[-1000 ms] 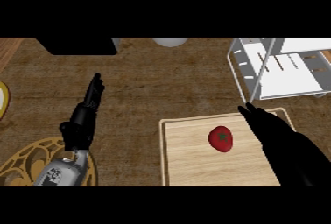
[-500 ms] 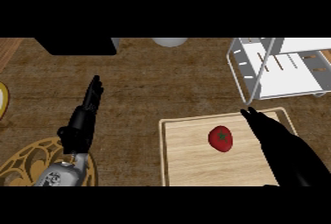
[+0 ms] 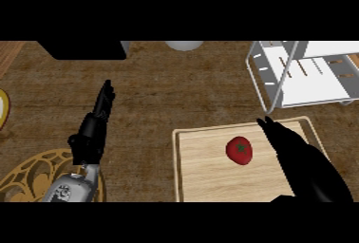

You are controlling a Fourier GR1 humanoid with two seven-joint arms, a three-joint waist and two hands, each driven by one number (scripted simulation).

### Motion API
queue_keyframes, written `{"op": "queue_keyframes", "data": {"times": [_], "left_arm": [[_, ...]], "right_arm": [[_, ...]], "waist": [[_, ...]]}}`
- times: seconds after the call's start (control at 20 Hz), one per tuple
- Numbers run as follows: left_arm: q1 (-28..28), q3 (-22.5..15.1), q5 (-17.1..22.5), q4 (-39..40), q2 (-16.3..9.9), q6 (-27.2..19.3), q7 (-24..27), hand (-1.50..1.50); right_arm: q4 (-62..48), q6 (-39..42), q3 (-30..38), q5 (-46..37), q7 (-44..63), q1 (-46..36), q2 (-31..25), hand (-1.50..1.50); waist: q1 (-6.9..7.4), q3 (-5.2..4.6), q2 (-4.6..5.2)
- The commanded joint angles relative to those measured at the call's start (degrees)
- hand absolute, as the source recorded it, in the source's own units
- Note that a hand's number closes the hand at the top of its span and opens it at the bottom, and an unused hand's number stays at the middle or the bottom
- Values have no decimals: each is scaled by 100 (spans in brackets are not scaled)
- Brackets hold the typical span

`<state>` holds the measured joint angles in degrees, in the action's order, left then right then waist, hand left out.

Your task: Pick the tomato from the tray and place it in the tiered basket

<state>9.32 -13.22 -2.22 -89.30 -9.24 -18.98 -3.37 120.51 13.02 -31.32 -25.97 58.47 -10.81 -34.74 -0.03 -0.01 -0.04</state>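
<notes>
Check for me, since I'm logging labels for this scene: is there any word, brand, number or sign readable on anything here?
None: no readable text on the tomato, the tray, the tiered basket, the counter or either hand.

Wooden counter (image 3: 175, 95): tray (image 3: 203, 180), tiered basket (image 3: 308, 80), trivet (image 3: 28, 171).

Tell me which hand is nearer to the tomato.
Right. The right hand lies over the tray, just right of the tomato. The left hand is far to its left, off the tray.
</notes>
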Motion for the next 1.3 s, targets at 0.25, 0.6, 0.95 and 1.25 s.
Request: {"op": "queue_keyframes", "data": {"times": [0.25,0.6,0.95,1.25], "left_arm": [[-177,122,-138,-233,78,158,-80,0],[-268,193,-172,109,224,338,332,0],[-117,460,-276,499,421,416,546,0],[-78,189,-707,-133,618,265,-296,0]], "right_arm": [[-736,568,257,-185,135,-259,752,-150],[-1350,608,187,-628,-92,-249,1187,-150],[-1046,771,390,-1094,-275,106,1637,-150],[-1671,589,540,-1489,-1087,372,1842,-150]], "waist": [[31,0,3],[37,0,7],[-9,-1,3],[4,2,0]]}}
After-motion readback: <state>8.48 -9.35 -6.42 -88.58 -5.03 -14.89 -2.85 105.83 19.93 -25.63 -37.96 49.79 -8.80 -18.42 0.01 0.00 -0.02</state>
